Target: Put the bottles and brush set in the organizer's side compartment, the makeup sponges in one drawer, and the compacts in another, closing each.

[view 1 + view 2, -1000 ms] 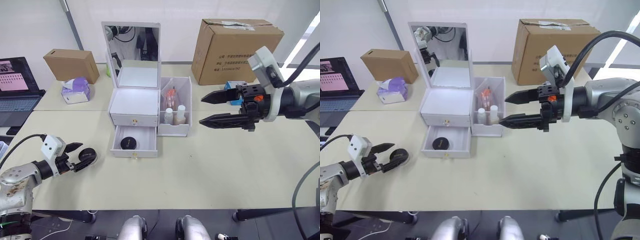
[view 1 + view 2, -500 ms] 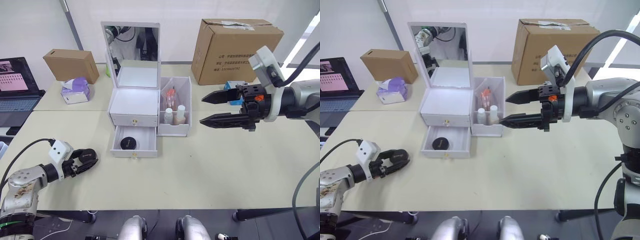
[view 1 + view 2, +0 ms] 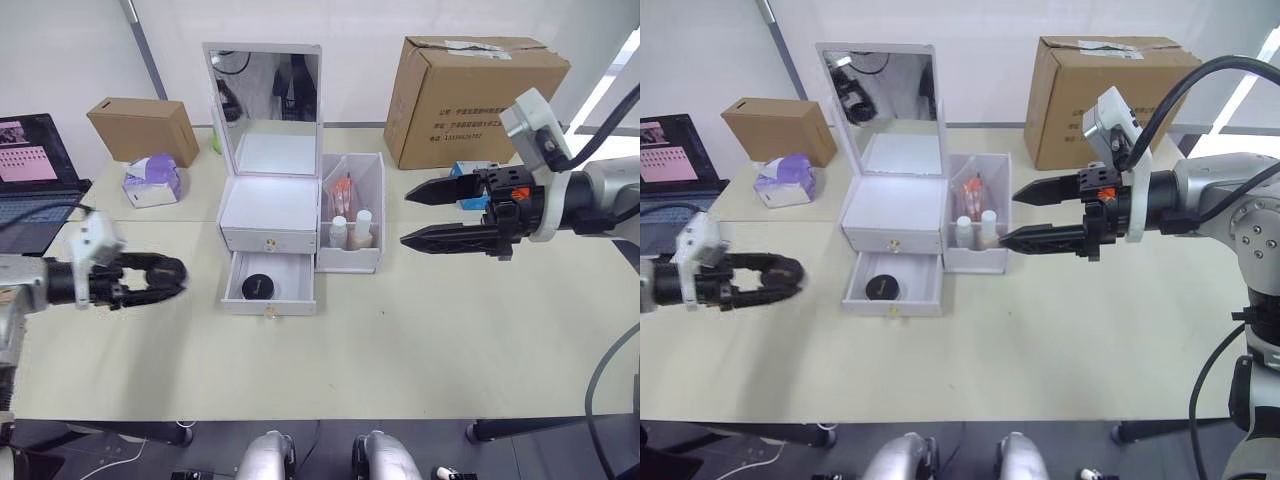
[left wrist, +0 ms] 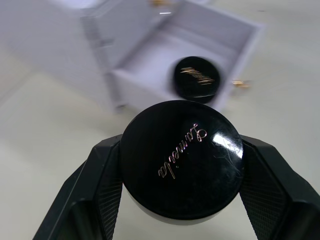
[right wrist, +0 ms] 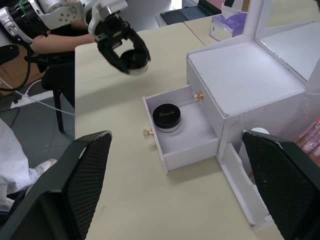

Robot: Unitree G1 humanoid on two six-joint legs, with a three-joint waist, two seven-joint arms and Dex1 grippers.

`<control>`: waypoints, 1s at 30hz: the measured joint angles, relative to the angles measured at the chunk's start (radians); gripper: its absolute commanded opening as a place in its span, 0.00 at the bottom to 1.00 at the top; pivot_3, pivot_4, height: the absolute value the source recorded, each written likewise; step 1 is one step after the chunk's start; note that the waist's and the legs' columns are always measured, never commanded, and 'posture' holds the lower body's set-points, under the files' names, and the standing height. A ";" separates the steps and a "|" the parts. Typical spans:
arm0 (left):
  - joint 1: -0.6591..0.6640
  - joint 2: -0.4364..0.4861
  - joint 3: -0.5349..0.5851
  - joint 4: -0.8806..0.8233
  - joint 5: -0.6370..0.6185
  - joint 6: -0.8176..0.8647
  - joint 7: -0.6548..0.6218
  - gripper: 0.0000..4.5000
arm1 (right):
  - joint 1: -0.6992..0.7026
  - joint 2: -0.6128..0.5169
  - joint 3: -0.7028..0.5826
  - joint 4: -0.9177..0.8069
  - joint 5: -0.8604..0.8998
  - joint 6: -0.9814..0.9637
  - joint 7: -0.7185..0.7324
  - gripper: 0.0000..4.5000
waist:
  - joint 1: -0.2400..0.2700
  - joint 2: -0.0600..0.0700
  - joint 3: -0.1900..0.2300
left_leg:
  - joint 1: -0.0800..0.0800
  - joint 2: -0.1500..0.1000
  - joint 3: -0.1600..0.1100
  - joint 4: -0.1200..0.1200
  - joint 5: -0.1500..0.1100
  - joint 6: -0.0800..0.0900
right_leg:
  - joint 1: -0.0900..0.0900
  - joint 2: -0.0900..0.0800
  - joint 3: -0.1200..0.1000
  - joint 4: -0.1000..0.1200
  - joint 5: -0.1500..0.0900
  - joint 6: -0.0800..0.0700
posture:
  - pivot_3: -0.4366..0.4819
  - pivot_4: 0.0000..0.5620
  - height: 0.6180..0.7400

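Note:
My left gripper (image 3: 163, 275) is shut on a black round compact (image 4: 182, 157) and holds it in the air, left of the white mirrored organizer (image 3: 268, 205). The organizer's lower drawer (image 3: 296, 291) stands open with a second black compact (image 3: 258, 286) inside; the upper drawer is closed. Two small bottles (image 3: 349, 231) and the brush set (image 3: 343, 190) stand in the side compartment (image 3: 372, 258). My right gripper (image 3: 404, 219) hovers open and empty, just right of that compartment. The makeup sponges are out of view.
A large cardboard box (image 3: 470, 100) stands at the back right, with a small blue item (image 3: 470, 190) in front of it. At the back left are a smaller cardboard box (image 3: 140, 130), a tissue pack (image 3: 152, 180) and a laptop (image 3: 30, 180).
My left gripper closed on the compact that lay on the table, then lifted it and carried it up and toward the organizer. The right arm has stayed still.

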 measured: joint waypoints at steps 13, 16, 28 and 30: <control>-0.297 -0.289 -0.290 0.010 0.128 -0.072 0.049 0.65 | 0.083 -0.016 -0.128 -0.099 0.089 0.086 -0.133 1.00 | -0.007 0.000 0.000 | 0.003 -0.001 0.000 0.002 0.000 0.000 | 0.001 0.006 0.006 0.001 0.000 0.001 | 0.48 0.27 0.92; -0.309 -0.319 -0.307 0.065 0.170 -0.111 0.061 0.65 | 0.100 -0.033 -0.163 -0.118 0.120 0.107 -0.162 1.00 | -0.004 0.000 0.000 | 0.003 0.000 0.000 0.001 0.000 0.000 | 0.001 0.006 0.006 0.001 0.000 0.001 | 0.48 0.27 0.92; -0.326 -0.389 -0.317 0.196 0.283 -0.207 0.165 0.65 | 0.141 -0.085 -0.236 -0.163 0.231 0.141 -0.233 1.00 | 0.002 -0.001 0.000 | 0.002 -0.001 -0.001 0.002 0.000 0.000 | 0.002 0.004 0.006 0.001 0.000 0.002 | 0.48 0.27 0.92; -0.326 -0.401 -0.317 0.194 0.294 -0.201 0.188 0.65 | 0.149 -0.089 -0.236 -0.164 0.237 0.141 -0.243 1.00 | 0.000 -0.001 0.000 | 0.002 -0.001 -0.001 0.002 0.000 0.000 | 0.002 0.004 0.006 0.001 0.000 0.002 | 0.48 0.27 0.92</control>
